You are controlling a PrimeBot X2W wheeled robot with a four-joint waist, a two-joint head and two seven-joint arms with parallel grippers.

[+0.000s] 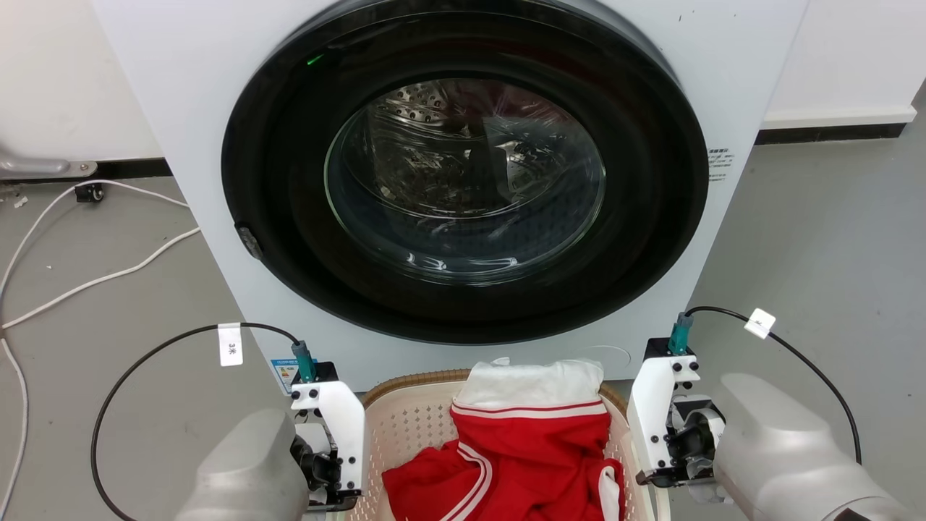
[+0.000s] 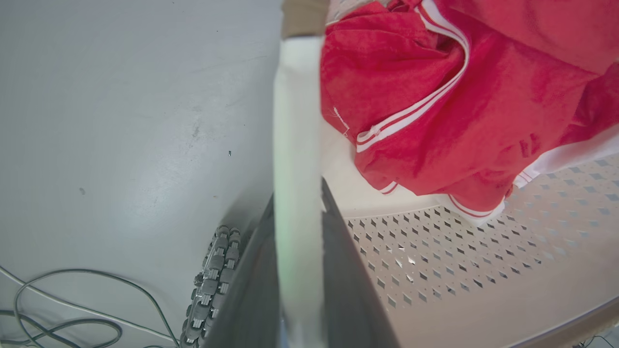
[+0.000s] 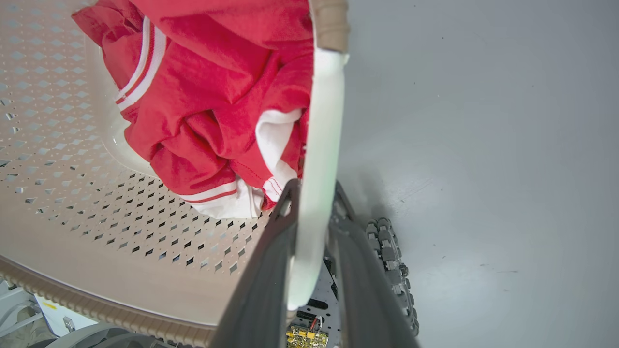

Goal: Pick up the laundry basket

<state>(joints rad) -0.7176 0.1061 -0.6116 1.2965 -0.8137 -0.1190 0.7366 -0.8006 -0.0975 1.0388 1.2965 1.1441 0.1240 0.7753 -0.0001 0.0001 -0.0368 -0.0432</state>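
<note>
Gripping laundry basket (image 1: pixel 405 427): left tool (image 2: pixel 297 193), right tool (image 3: pixel 315 186)

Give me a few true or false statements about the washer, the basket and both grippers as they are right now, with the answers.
1. The washer door is closed. True.
2. The laundry basket is empty. False: a red and white garment lies in it.
3. The left gripper straddles a white handle of the basket. True.
4. The right gripper is open above bare floor. False: it is shut on the basket's other white handle.
</note>
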